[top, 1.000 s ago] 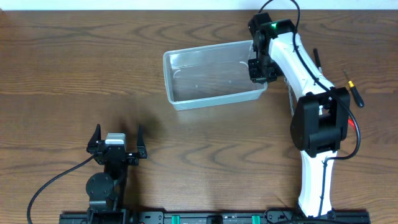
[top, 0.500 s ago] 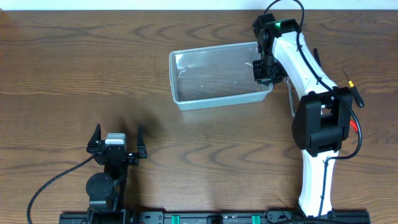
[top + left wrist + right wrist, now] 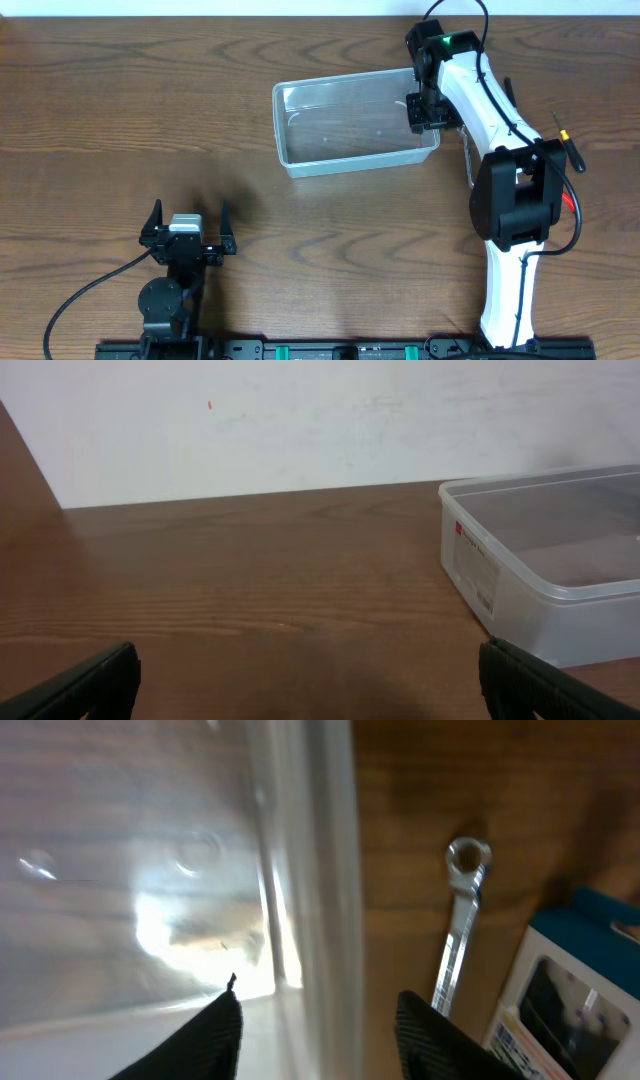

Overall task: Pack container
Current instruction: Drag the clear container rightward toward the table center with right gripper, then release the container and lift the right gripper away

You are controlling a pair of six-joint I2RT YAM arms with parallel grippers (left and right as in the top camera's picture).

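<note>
**Bench** [image 3: 120, 120]: brown wood grain, seen from overhead.

**Container** [image 3: 355, 125]: clear plastic tub, upright and empty. It lies on the bench toward 1 o'clock from the centre, with its long sides running roughly 9 to 3 o'clock and slightly skewed.

**Right arm**: rises from its base at 5 o'clock and reaches toward 12 o'clock, with the elbow bent over the bench and the wrist turned down at the container's 3 o'clock end.

**Right tool** [image 3: 320, 1030]: about half open, one finger inside the container's end wall and one outside it. Whether the fingers press on the wall I cannot tell.

**Left arm**: folded low over its base at 7 o'clock, well apart from the container.

**Left tool** [image 3: 310, 680]: spread wide and holding nothing, pointing toward 12 o'clock well above the bench.

**Wrench** [image 3: 460, 930]: silver, flat on the bench just outside the container at its 3 o'clock side.

**Box** [image 3: 560, 990]: blue and white, just beside the wrench.

**Screwdriver** [image 3: 568, 140]: dark handle, at the bench's 3 o'clock edge.
</note>
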